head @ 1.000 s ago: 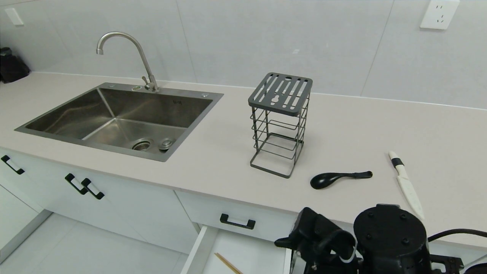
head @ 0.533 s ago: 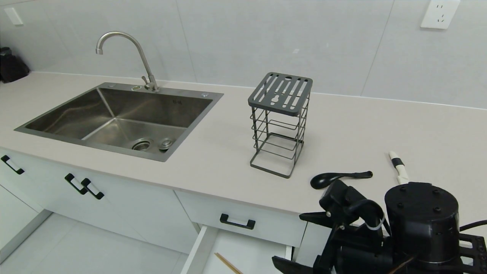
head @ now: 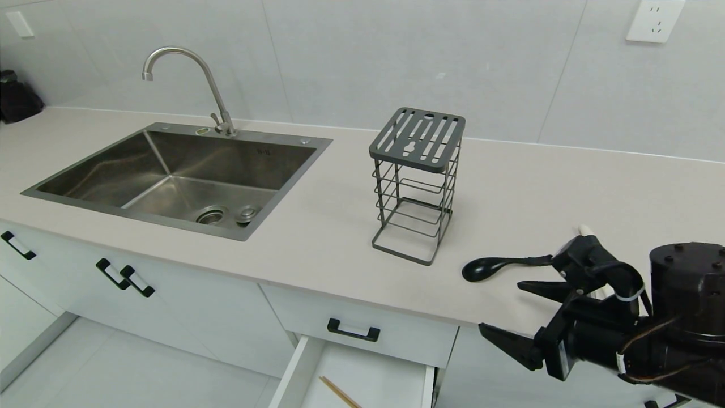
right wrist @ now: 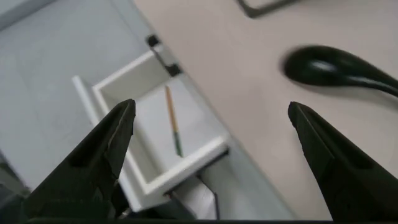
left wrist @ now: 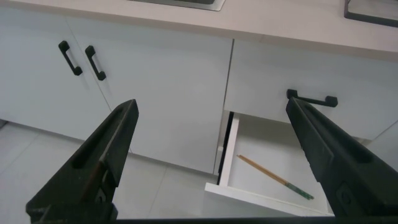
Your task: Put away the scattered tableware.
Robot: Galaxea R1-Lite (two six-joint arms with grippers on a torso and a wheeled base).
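A black spoon (head: 491,266) lies flat on the counter (head: 317,238), bowl toward the rack (head: 416,187); a chopstick (head: 340,392) lies diagonally in the open drawer (head: 385,374).

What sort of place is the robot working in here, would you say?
Most likely a home kitchen: a steel sink with a curved tap set in a pale counter, white cabinets with one drawer pulled open, and a black spoon.

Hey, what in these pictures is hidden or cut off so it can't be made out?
White utensil: head view, all but one end is behind the right gripper, so its kind is unclear.
Chopstick: head view, cut off by the bottom edge.
Spoon: right wrist view, handle end runs off the edge.
Drawer: left wrist view, one side behind a finger of the left gripper.
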